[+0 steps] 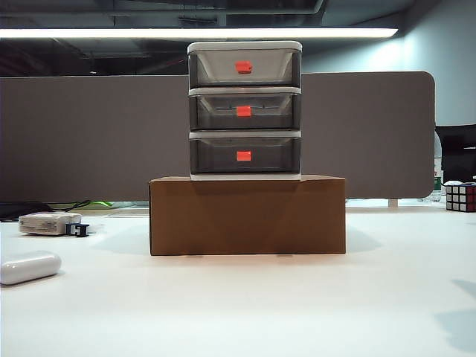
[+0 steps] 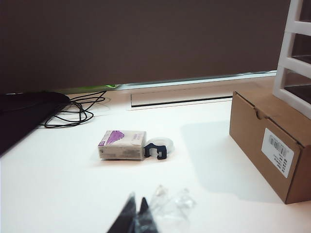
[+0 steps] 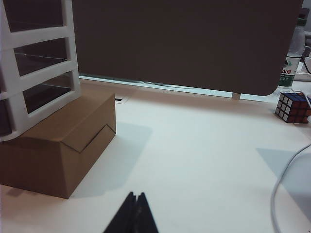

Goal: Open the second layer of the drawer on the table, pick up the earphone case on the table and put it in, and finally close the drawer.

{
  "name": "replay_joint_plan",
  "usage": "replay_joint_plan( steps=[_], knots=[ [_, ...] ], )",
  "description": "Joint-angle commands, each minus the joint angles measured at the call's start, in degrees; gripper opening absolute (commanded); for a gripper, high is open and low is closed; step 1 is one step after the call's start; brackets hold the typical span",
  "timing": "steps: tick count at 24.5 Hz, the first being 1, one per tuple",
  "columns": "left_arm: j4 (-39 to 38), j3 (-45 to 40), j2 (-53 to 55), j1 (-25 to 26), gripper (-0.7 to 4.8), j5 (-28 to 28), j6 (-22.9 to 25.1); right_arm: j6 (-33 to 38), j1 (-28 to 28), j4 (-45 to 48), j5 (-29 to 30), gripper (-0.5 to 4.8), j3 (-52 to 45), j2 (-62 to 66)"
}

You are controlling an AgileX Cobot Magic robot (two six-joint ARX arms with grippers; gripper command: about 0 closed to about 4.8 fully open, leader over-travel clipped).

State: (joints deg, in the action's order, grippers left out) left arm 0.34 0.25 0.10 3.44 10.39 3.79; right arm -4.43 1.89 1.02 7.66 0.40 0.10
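The three-tier drawer (image 1: 245,110) stands on a brown cardboard box (image 1: 248,216) at the middle of the counter (image 1: 312,305), all three tiers shut; the second layer (image 1: 245,111) shows its red-orange tab (image 1: 243,111) facing the exterior camera. The earphone case (image 1: 28,267) lies on the counter well to the left of the box and nearer the camera, with an off-white boxy device (image 1: 49,222) farther back, also left of the box. A Rubik's cube (image 1: 461,197) sits far to the right of the box. Both claws hang back from the box: the left claw (image 2: 136,209) with its tips pressed together over the counter on the device's side, the right claw (image 3: 135,206) likewise pressed shut on the cube's side. Nothing is begun. The risk I judge greatest: the drawer unit looks light and merely rests on the box, so a pull on the small tab may drag or tip the whole unit rather than slide the tier out. The glossy, rounded case may also slip from a pinch.
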Motion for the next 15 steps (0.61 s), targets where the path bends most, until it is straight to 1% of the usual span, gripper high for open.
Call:
replay_joint_plan(
  steps=[1,7,9,10,11,12,13,14,15],
  knots=[
    [0.6,0.2,0.0,0.0,-0.05,-0.1,-0.2,0.1,0.0,0.8,-0.1,-0.05,-0.3,-0.1],
    [0.6,0.2,0.0,0.0,-0.05,0.0,-0.3,0.2,0.0,0.8,-0.1,-0.05,-0.3,-0.1],
    [0.7,0.2,0.0,0.0,-0.05,1.7,-2.0,0.2,0.0,0.8,0.0,-0.05,-0.3,-0.1],
    [1.7,0.2,0.0,-0.1,-0.06,5.6,-6.3,2.4,0.0,0.9,1.9,-0.05,-0.3,-0.1],
    [3.3,0.2,0.0,-0.4,-0.06,11.3,-12.4,6.2,0.0,1.4,4.4,-0.05,-0.3,-0.1],
    [3.8,0.2,0.0,-0.9,-0.06,13.7,-14.3,7.6,0.1,1.4,6.7,-0.05,-0.3,-0.1],
    [4.1,0.2,0.0,-1.6,-0.06,15.4,-15.3,8.1,0.1,1.4,8.7,-0.05,-0.3,-0.1],
    [4.5,0.2,0.0,-4.6,-0.06,17.4,-15.2,8.7,0.2,1.3,12.7,-0.05,-0.3,0.0],
    [4.8,0.2,0.0,-7.1,-0.06,17.3,-15.2,9.5,0.2,1.3,14.0,-0.05,-0.3,0.0]
  ],
)
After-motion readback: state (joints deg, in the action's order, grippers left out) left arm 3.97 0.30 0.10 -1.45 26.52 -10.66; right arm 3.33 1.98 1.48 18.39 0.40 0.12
